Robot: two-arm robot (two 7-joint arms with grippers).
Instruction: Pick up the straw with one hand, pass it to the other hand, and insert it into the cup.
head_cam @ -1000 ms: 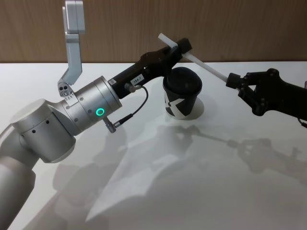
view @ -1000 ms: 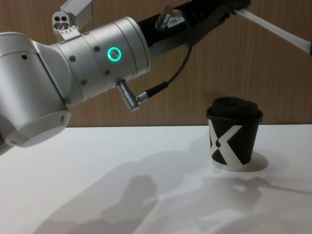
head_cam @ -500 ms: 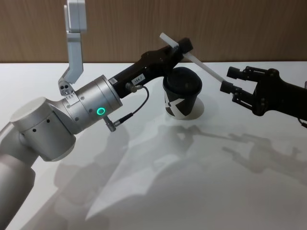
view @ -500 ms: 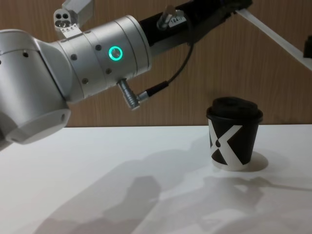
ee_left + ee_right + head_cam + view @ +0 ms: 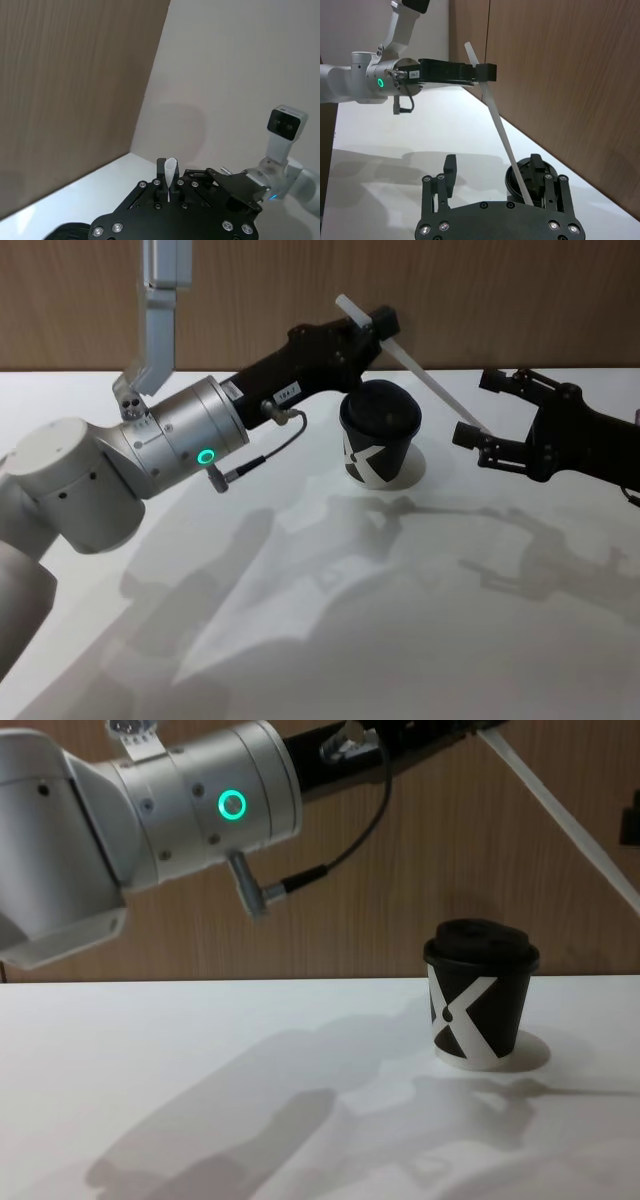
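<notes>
Robotics test room, plain and staged. A bare white table (image 5: 330, 640) runs to a wood-panelled wall (image 5: 500, 290) on the far side, which meets a blank pale wall (image 5: 240, 60) at a corner. A silver-jointed robot arm (image 5: 180, 435) reaches in from the left above a lidded paper cup (image 5: 380, 440).

The straw (image 5: 435, 386) is smooth white plastic, the cup (image 5: 378, 462) paper, the wall (image 5: 520, 300) wood.

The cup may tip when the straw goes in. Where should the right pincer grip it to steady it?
Likely best: grip the cup on its paper wall below the lid, coming level from its right, where the open right pincer is. The cup stands upright; that leaves the lid's top free for the straw held by the left pincer.
</notes>
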